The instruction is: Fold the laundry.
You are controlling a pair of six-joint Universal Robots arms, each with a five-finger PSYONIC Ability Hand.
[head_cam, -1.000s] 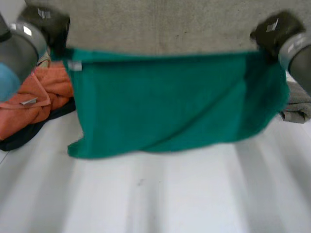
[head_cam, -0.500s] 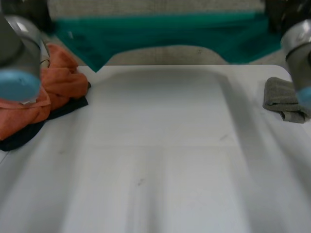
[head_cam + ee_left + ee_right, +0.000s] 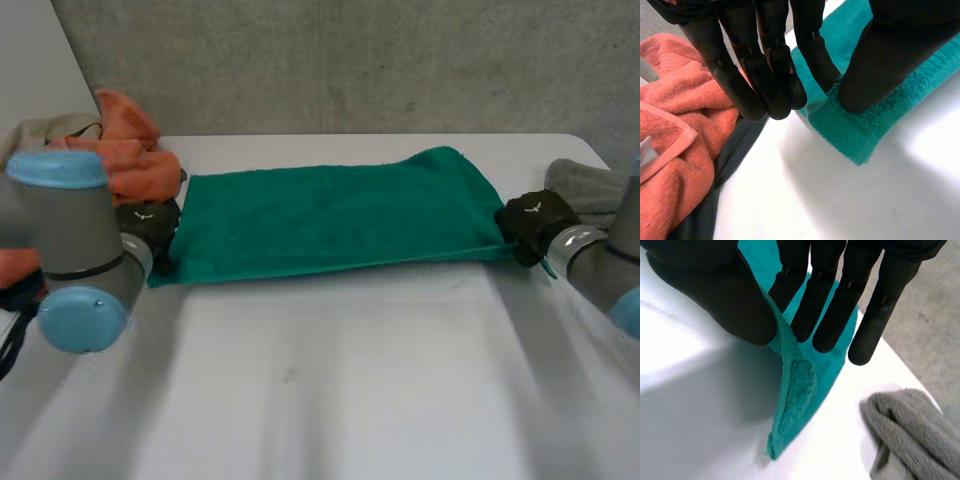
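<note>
Left hand (image 3: 150,228) pinches the near left corner of the green towel (image 3: 330,215), thumb pressed on top, fingers straight against the edge; right hand (image 3: 530,222) pinches the near right corner, edge raised between thumb and straight fingers; towel is being lowered onto the white counter (image 3: 350,380), long axis running hand to hand; orange towels (image 3: 130,160) beside the left hand; grey cloth (image 3: 590,185) beside the right.

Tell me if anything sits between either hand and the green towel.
Nothing visible does. The left hand pinches the green towel at one end corner, and the right hand pinches the other end. The orange towel and grey towel lie off to the sides.
</note>
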